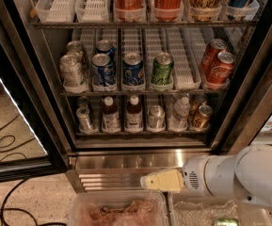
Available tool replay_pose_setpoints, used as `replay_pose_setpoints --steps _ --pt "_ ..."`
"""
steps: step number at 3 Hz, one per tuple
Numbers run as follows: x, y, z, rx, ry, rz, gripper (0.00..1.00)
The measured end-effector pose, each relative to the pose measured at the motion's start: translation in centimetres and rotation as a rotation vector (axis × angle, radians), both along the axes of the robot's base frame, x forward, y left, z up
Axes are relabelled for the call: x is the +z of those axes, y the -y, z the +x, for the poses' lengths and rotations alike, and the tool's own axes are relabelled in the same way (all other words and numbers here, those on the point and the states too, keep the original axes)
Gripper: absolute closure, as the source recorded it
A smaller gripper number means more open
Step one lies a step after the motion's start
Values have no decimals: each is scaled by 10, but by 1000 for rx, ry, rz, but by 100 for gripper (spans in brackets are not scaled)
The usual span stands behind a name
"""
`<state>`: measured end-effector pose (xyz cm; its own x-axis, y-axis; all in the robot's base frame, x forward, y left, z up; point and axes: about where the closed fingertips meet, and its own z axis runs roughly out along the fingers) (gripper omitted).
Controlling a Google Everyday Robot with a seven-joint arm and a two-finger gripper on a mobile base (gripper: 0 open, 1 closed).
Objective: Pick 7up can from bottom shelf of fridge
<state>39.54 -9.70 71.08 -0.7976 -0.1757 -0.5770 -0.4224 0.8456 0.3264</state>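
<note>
gripper (146, 181) low before fridge (126, 161) base, fingers wide open, empty | 7up can (156, 117) at bottom shelf (140, 133) front edge, right of centre | risk: tight lanes, knocking brown bottle (134, 113) or clear bottle (180, 114)

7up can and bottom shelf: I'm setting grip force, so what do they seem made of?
The 7up can looks like thin metal, probably aluminium: shiny silver top, pale glossy body. The bottom shelf seems metal wire with white, plastic-looking lane dividers. The gripper hangs outside, before the fridge base.
</note>
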Motion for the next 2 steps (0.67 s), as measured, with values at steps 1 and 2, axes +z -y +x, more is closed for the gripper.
replay_pose_setpoints --steps 1,2 --pt "-2 -2 2 -14 -3 -24 0" --pt "-11 -1 4 -28 41 -124 0"
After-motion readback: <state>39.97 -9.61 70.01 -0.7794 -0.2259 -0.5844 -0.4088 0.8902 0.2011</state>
